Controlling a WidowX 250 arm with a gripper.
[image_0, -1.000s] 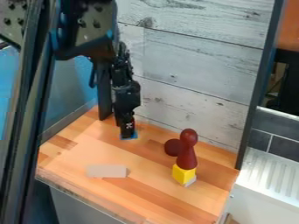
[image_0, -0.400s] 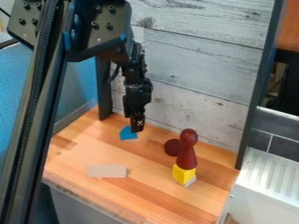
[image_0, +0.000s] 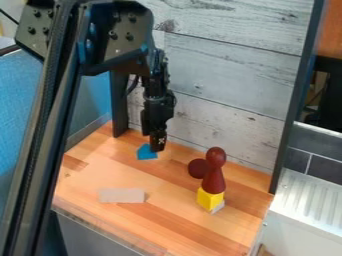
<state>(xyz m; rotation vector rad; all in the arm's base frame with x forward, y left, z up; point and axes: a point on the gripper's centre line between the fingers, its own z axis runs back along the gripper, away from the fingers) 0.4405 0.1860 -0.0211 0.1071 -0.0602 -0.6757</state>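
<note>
You have a small, plain blue block with angular sides, its visible outline peaked at the top and straight along the bottom. It lies on the wooden tabletop, toward the plank wall, well apart from the yellow block.

So the black gripper is hanging over the back-left part of the wooden table, right by a small blue block; over on the right there's a dark red pawn-shaped piece standing upright on a yellow block; a dark red round piece is just beside it; a flat pale block lies nearer the front; whitish wood planks make up the wall behind.
</note>
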